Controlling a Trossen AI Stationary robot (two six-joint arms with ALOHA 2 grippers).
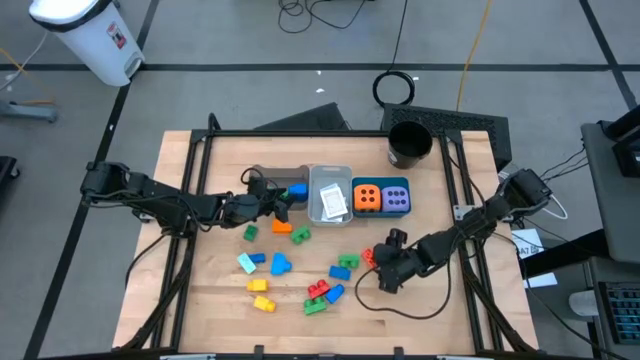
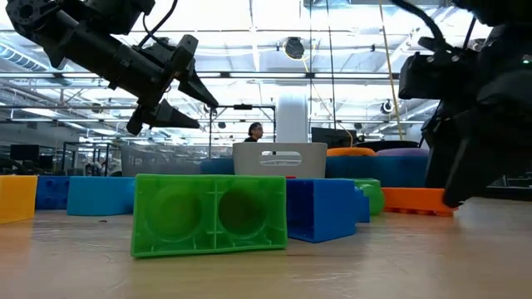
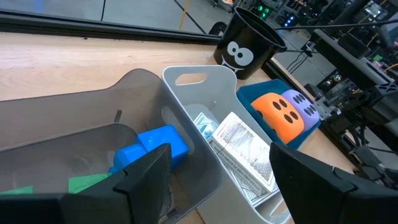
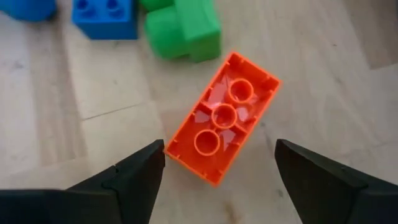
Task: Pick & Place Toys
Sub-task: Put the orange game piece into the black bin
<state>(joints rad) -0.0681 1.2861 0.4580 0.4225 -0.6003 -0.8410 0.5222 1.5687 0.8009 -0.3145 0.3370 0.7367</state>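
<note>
Already a blue brick (image 3: 152,146) is binned, many bricks (image 1: 290,280) remain, and seemingly nothing is held by either wide-open gripper (image 4: 214,171).

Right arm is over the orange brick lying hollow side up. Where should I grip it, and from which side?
Come straight down and pinch the orange brick across its two long walls. It lies flat with the open underside up, so those thin parallel walls are the narrow span. It sits skewed between the open right gripper fingers, so rotate the wrist until they line up with the long walls. The green brick beside one short end looks clear.
</note>
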